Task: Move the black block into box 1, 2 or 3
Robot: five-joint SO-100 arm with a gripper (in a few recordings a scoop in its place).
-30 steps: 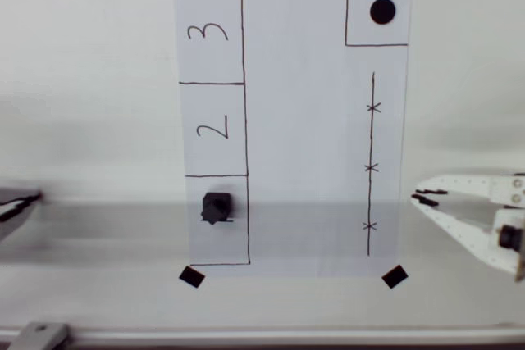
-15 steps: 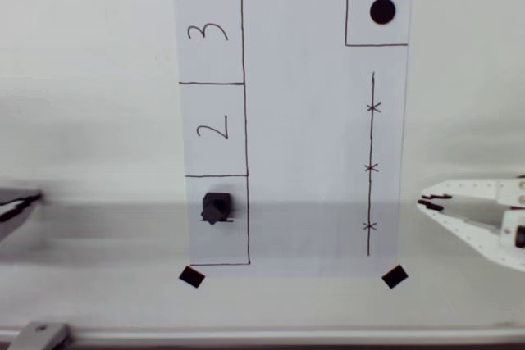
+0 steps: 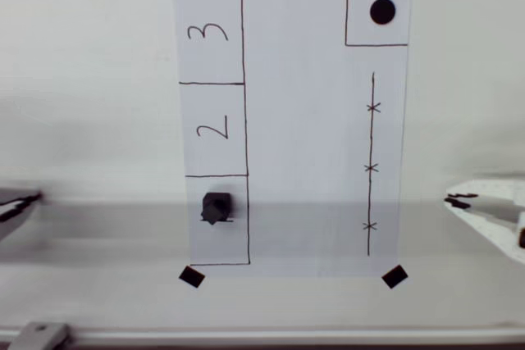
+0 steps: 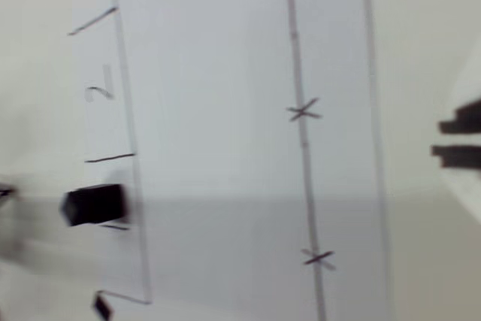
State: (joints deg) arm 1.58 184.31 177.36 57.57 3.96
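The black block (image 3: 216, 206) sits inside the lowest drawn box (image 3: 234, 243), on the left side of the white paper in the overhead view. My white gripper (image 3: 457, 200) is at the right edge, off the paper and far from the block, with its black tips close together and nothing between them. In the blurred wrist view the block (image 4: 94, 204) lies at the lower left inside the box outline (image 4: 139, 261), and the gripper (image 4: 455, 140) shows at the right edge.
Boxes marked 2 (image 3: 213, 129) and 3 (image 3: 207, 33) lie above the block's box. A flat black dot (image 3: 382, 11) sits in a square at the top right. A line with x marks (image 3: 371, 168) runs down the paper's right side. Tape pieces (image 3: 394, 276) hold the corners.
My gripper has drawn back to the right, away from the paper, and now shows less at the edge. The block has stayed in its box.
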